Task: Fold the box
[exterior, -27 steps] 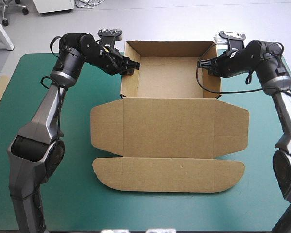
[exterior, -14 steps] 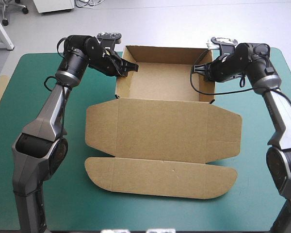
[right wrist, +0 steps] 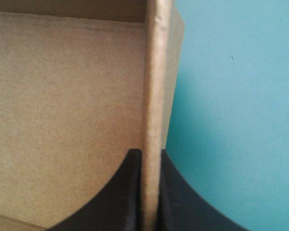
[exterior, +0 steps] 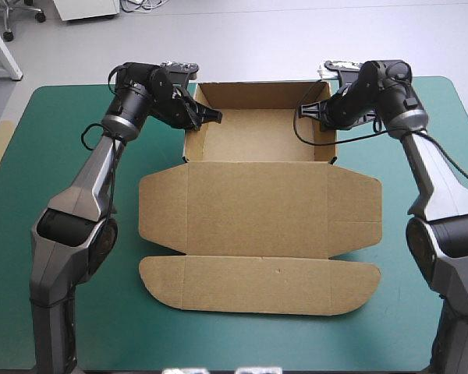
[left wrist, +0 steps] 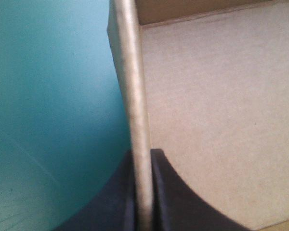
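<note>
Two holds: left gripper (exterior: 206, 115) clamped on the left side wall of the brown box (exterior: 257, 140), right gripper (exterior: 313, 111) clamped on its right wall. Box hangs as an open tray above the far part of the teal-green surface (exterior: 23, 202), lid (exterior: 257, 210) flat toward the near edge. Advice: move both walls together, level, lest the tray skew or buckle.
</note>
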